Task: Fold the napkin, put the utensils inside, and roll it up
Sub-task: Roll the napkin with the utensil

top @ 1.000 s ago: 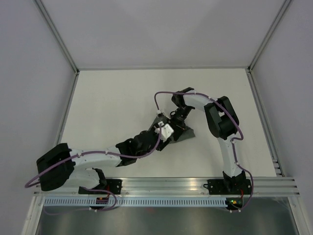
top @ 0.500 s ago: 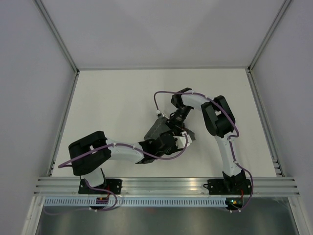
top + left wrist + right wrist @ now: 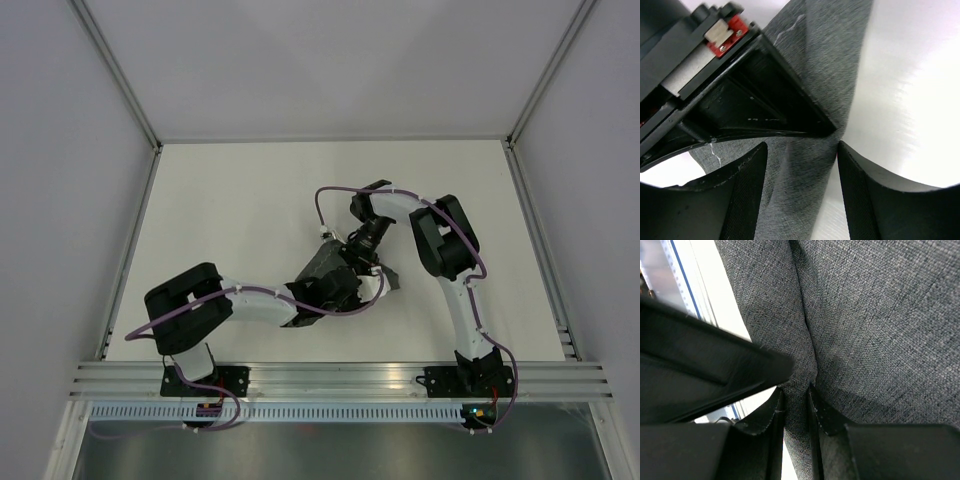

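The dark grey napkin [image 3: 318, 262] lies bunched at the table's middle, mostly under both arms. My right gripper [image 3: 352, 258] comes down on it from behind. In the right wrist view it is shut on a raised fold of the napkin [image 3: 880, 315], pinched between its fingertips [image 3: 776, 412]. My left gripper [image 3: 362, 287] sits on the near side, close against the right one. In the left wrist view its jaws stand open astride a strip of napkin [image 3: 830, 65], with its fingers [image 3: 747, 195] apart from the cloth. No utensils are in view.
The white table [image 3: 230, 200] is fenced by metal frame rails [image 3: 130, 250] left and right and an aluminium rail [image 3: 340, 378] at the near edge. The right gripper's black body [image 3: 740, 95] fills the space just above my left fingers.
The left arm lowered its gripper to the napkin, opening it a little wider. The right gripper kept its hold, shifting slightly.
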Motion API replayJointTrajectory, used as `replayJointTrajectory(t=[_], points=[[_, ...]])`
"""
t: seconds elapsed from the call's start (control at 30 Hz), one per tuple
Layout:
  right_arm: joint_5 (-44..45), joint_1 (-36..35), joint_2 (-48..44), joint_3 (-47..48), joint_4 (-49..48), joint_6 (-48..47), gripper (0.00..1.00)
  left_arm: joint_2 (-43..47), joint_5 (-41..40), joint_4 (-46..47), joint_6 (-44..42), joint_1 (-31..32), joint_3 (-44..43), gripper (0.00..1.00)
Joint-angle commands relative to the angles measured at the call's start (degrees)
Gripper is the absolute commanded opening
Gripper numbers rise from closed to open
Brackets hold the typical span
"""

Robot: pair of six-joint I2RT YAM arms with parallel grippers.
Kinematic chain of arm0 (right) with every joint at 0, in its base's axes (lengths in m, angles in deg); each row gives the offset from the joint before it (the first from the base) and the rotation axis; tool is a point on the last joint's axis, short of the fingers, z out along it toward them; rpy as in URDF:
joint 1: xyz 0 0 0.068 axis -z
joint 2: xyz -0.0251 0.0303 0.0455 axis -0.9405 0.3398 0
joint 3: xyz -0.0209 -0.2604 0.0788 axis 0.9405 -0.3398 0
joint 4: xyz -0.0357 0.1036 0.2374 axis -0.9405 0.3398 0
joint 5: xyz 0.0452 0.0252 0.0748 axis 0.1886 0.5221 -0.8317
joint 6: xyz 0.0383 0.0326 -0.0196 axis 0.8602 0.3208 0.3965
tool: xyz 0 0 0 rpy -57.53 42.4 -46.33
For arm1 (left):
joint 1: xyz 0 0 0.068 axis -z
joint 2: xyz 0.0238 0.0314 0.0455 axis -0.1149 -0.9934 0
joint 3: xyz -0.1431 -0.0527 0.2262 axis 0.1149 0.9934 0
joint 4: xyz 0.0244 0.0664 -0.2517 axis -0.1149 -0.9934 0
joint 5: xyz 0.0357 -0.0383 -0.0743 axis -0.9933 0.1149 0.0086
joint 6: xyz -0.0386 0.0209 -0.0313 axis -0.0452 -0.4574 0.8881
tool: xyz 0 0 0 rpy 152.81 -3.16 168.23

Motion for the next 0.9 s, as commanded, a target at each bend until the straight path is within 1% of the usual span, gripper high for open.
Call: replayJointTrajectory(t=[0.0,0.07,0.13,0.17,0.23,0.27,0.3,0.33,0.37,0.4,0.43,0.47,0.53,0.57,0.63,0.67,0.7,0.83,0.87], points=[[9.4,-0.8,5.2,-1.5,-7.1,-2.2,0.01,-0.7,3.4,-0.7,4.2,-1.8,-0.4,0.62],[8.8,-0.8,5.1,-1.4,-6.7,-2.3,0.01,-0.7,4.6,-0.6,5.9,-2.1,0.1,0.61],[8.4,-0.8,5.1,-1.1,-6.4,-2.3,0.02,-1.0,4.8,-0.8,7.1,-2.2,0.3,0.55],[8.2,-0.8,4.9,-1.1,-6.1,-2.3,0.03,-1.3,5.6,-0.9,8.2,-2.4,0.3,0.44],[7.9,-0.8,4.7,-1.1,-5.9,-2.2,0.03,-1.6,5.9,-0.9,9.2,-2.5,0.6,0.32],[7.4,-0.6,4.6,-1.1,-5.6,-2.4,0.05,-1.8,6.3,-0.9,10.4,-2.5,0.8,0.27],[7.2,-0.6,4.1,-1.1,-5.5,-2.4,0.07,-1.9,6.6,-0.9,10.9,-2.6,1.0,0.17],[6.9,-0.4,4.0,-1.1,-5.5,-2.5,0.09,-1.9,6.8,-0.2,11.6,-2.6,1.6,0.13],[6.1,-0.4,3.8,-1.1,-5.0,-2.6,0.16,-1.8,7.2,0.3,12.6,-2.7,2.1,0.10],[5.7,-0.2,3.1,-1.1,-4.8,-2.8,0.21,-1.7,8.3,0.8,13.3,-3.2,2.6,0.06],[4.5,0.0,2.5,-1.2,-4.4,-3.2,0.32,-1.6,10.1,1.6,15.1,-3.4,3.4,0.04],[4.5,0.3,1.8,-1.2,-4.3,-3.2,0.36,-1.6,10.1,2.2,15.9,-3.9,4.0,0.04],[1.7,1.3,-0.6,-0.8,-3.7,-4.4,0.42,-0.9,12.2,4.6,17.5,-4.5,6.2,0.02],[0.7,1.7,-1.5,-0.4,-2.3,-5.1,0.46,-0.7,13.6,7.3,19.4,-4.7,7.0,0.02],[-2.3,3.4,-4.5,0.5,-1.5,-5.8,0.50,-0.7,14.9,8.8,20.0,-5.6,8.6,0.02],[-3.2,4.2,-5.6,0.7,-1.3,-6.9,0.51,-0.8,14.9,9.3,22.8,-5.9,8.9,0.02],[-4.1,4.9,-8.1,0.6,-1.6,-7.0,0.52,-0.9,17.3,9.8,23.5,-6.7,9.1,0.02],[-7.6,10.1,-13.7,0.4,-5.6,-5.0,0.55,-1.4,21.0,14.0,27.8,-8.6,12.2,0.02],[-8.5,11.1,-14.5,0.4,-6.3,-5.3,0.55,-1.6,22.7,14.6,30.3,-9.3,12.6,0.02]])
